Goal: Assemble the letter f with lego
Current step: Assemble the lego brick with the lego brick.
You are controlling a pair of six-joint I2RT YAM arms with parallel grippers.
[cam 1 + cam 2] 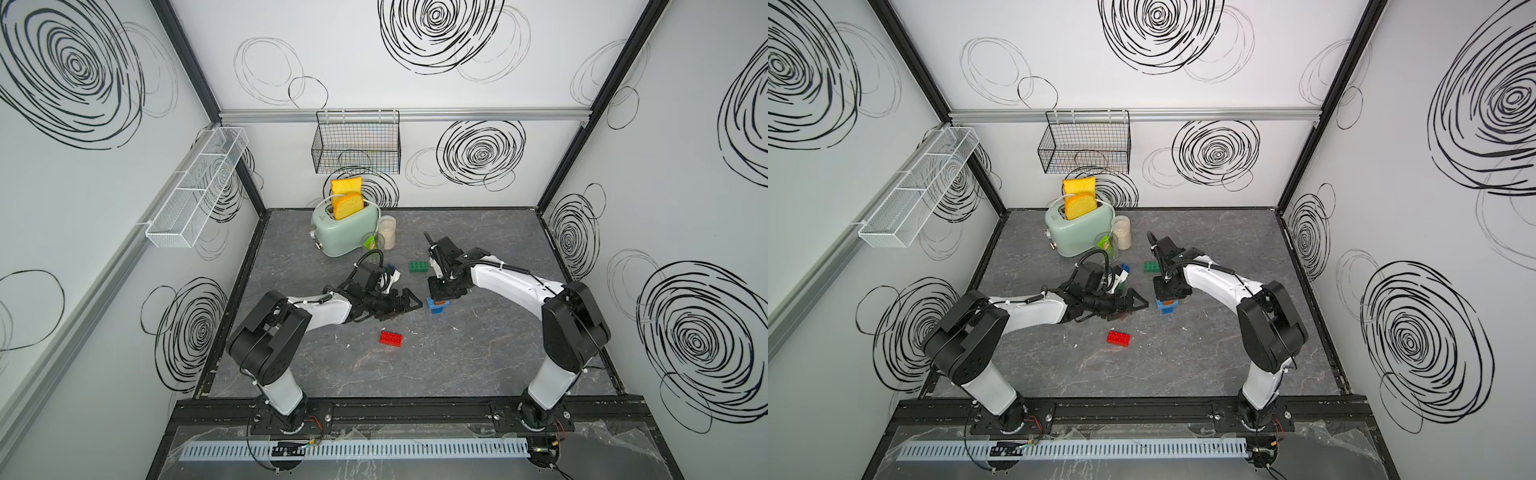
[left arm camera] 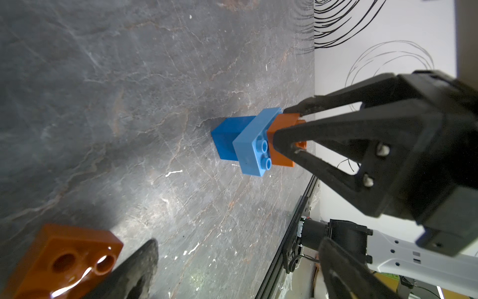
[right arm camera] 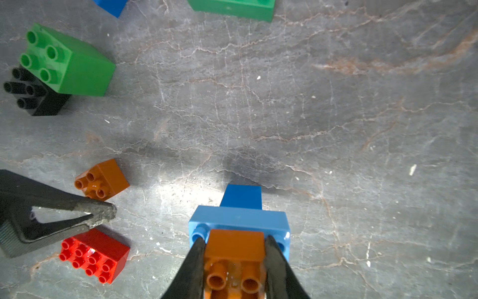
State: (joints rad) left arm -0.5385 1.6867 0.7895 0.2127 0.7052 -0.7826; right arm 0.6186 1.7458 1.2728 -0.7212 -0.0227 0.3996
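Lego stack on tabletop, well apart from edges

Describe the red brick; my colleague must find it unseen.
From the mint toaster at the back, come forward past the left end effector. The red brick lies just beyond, nearer the front edge: the only red one, oblong, eight studs.
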